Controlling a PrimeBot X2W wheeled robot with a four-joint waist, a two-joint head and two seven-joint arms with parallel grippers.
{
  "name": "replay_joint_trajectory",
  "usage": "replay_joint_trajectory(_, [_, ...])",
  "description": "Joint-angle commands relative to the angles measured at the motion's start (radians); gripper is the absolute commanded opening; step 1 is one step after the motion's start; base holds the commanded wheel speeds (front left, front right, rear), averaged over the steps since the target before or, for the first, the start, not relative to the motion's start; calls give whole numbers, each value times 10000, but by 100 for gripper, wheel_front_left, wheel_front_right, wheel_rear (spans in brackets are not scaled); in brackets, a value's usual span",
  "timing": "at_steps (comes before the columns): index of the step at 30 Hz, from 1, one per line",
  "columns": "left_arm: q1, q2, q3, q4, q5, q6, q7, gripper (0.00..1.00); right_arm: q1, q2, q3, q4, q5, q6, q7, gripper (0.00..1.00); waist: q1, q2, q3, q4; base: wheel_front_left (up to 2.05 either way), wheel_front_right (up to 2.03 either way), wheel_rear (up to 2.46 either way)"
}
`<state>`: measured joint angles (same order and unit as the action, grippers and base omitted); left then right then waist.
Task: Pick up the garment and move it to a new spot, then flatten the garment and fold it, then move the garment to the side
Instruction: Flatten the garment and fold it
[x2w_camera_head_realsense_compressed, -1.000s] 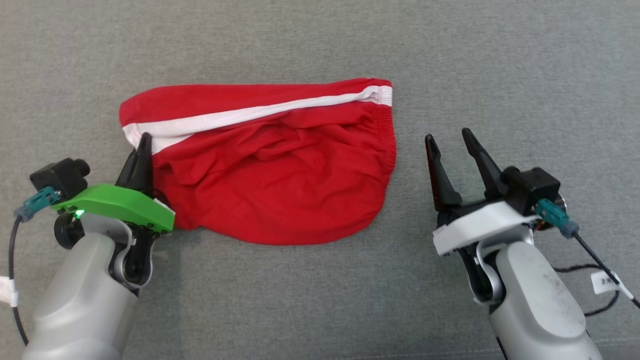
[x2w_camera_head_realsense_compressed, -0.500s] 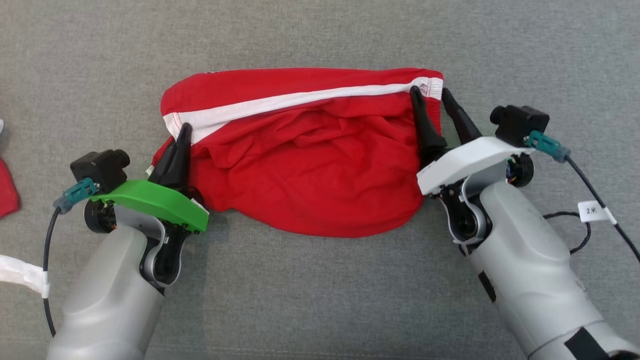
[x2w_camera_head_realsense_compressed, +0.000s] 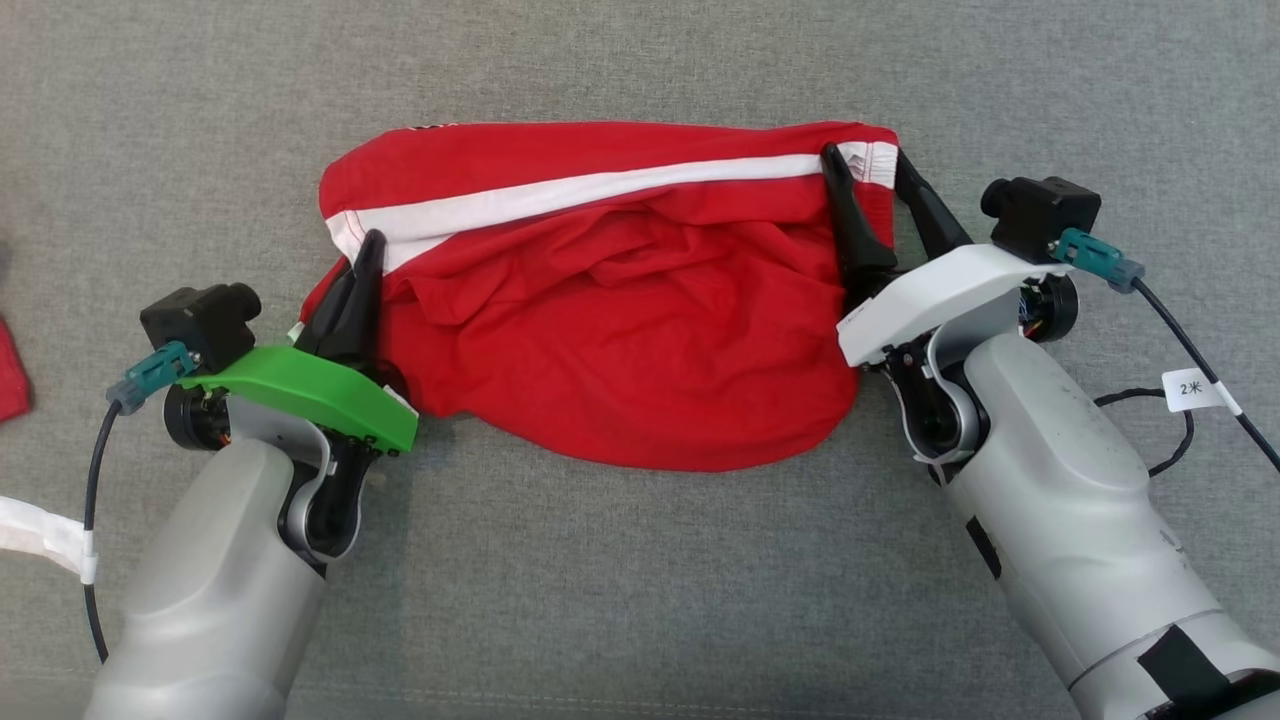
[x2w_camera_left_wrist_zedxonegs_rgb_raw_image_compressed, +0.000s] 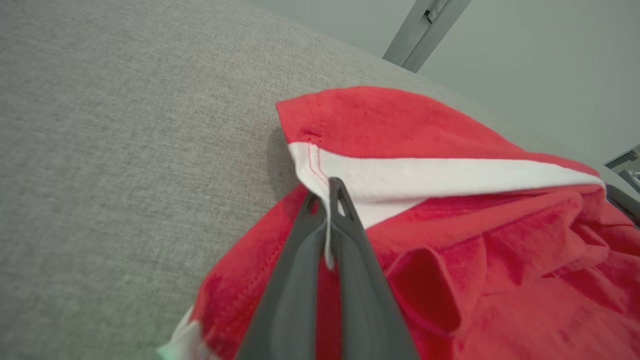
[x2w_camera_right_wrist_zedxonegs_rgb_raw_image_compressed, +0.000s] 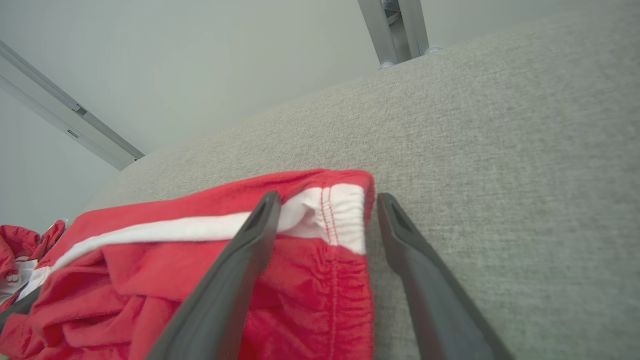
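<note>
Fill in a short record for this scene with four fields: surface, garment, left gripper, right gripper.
surface: grey woven fabric, flat
garment: red cloth with a white stripe along its far side, lying rumpled, not yet flattened
left gripper: shut on the garment's left end, at the white stripe
right gripper: open, fingers straddling the gathered right corner, not yet closed

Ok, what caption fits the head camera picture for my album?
Left gripper pinches one end of the red garment while the open right gripper straddles the other.
</note>
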<state>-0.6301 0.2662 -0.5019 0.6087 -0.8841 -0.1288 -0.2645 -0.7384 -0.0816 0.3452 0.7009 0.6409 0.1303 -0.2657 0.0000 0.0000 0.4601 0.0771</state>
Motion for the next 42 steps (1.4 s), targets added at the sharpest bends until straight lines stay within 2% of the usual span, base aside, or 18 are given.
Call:
replay_joint_trajectory(1, [-102, 37, 65, 17, -33, -34, 5, 0, 322, -55, 43, 56, 49, 5, 25, 93, 0, 0, -3, -20, 0, 0, 0])
replay_joint_trajectory(2, [-97, 40, 65, 23, -16, -34, 5, 0, 356, -71, 50, 24, 28, 5, 25, 78, 0, 0, -2, -29, 0, 0, 0])
replay_joint_trajectory(3, [-90, 33, 80, 30, -25, -34, 5, 0, 357, -104, 54, -20, -51, 5, 25, 50, 0, 0, 7, -39, 0, 0, 0])
replay_joint_trajectory(4, [-86, 43, 77, 56, -5, -34, 7, 0, 362, -107, 55, -45, -78, 3, 25, 34, 0, 0, 12, -48, 0, 0, 0])
replay_joint_trajectory(5, [-85, 57, 83, 73, 34, -34, 5, 0, 359, -105, 48, -75, -113, 3, 25, 10, 0, 0, 17, -64, 0, 0, 0])
replay_joint_trajectory(6, [-78, 60, 107, 92, 37, -34, 5, 0, 362, -100, 47, -90, -158, 3, 25, 0, 0, 0, 23, -78, 0, 0, 0])
replay_joint_trajectory(15, [-197, 122, 113, 189, 6, -34, 5, 0, 238, -49, -53, 116, -344, 3, 25, 0, 0, 0, -22, -88, 0, 0, 0])
replay_joint_trajectory(19, [-247, 213, 141, -64, 173, -34, 5, 0, 192, -43, -289, -290, -509, 3, 13, 0, 0, 0, -295, -134, 0, 0, 0])
replay_joint_trajectory(25, [-659, 839, -38, -906, 666, -34, 4, 0, 204, -5, -731, -1323, -641, 3, 11, 0, 0, 0, -1430, -375, 0, 0, 0])
replay_joint_trajectory(29, [-1371, 1336, -270, -1317, 786, -34, 2, 0, -166, -243, -1008, -1901, -547, 3, -1, 0, 0, 0, -2455, -502, 0, 0, 0])
replay_joint_trajectory(34, [-2595, 1900, -863, -1022, 899, -21, 5, 0, -1014, -797, -1070, -2094, -667, 0, 1, 0, 0, 0, -3428, -621, 0, 0, 0])
replay_joint_trajectory(38, [-3511, 2059, -1198, -506, 837, -8, 34, 0, -1870, -1187, -825, -1810, -679, -6, 1, 0, 0, 0, -3571, -647, 0, 0, 0])
replay_joint_trajectory(42, [-4306, 2045, -1030, -15, 1110, 54, 5, 0, -2681, -1498, -312, -1370, -1072, -8, 54, 0, 0, 0, -3223, -665, 0, 0, 0])
